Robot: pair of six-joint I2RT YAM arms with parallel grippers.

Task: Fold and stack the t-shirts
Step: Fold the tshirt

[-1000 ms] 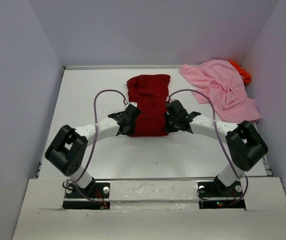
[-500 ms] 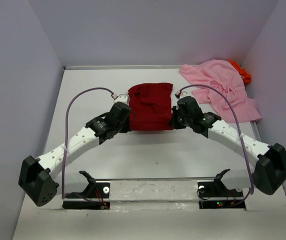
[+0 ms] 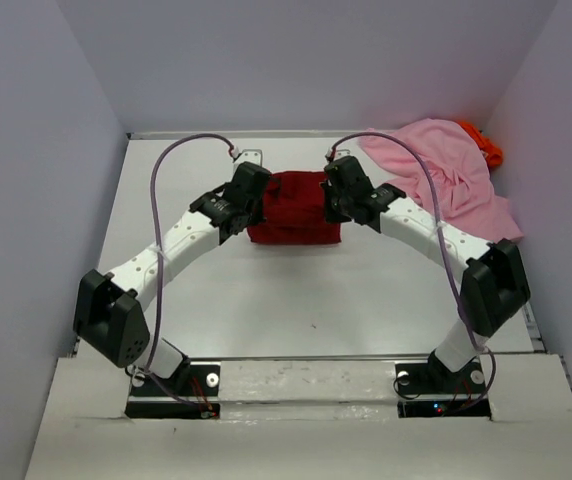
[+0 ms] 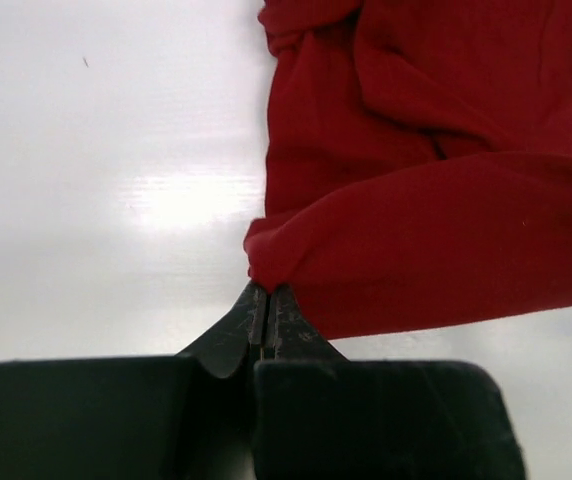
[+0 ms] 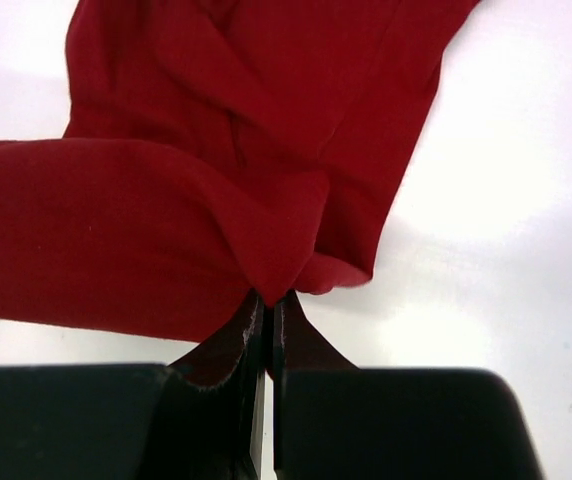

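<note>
While the left gripper (image 4: 266, 297) and right gripper (image 5: 268, 302) clamp its ends, the dark red t-shirt (image 3: 294, 207) stretches between. A pink t-shirt (image 3: 451, 180) lies heaped beside the right arm.

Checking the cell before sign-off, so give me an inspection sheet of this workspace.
Surface: white table, glossy.
Job's things: dark red cloth t-shirt partly folded at centre; light pink cloth t-shirt crumpled far right, over a bright orange cloth t-shirt.
Clutter: nothing seen.
Grippers: left gripper and right gripper, jaws shut on the dark red shirt's edges.
Cables: purple cable arching over each arm.
Surroundings: pale walls on three sides.
</note>
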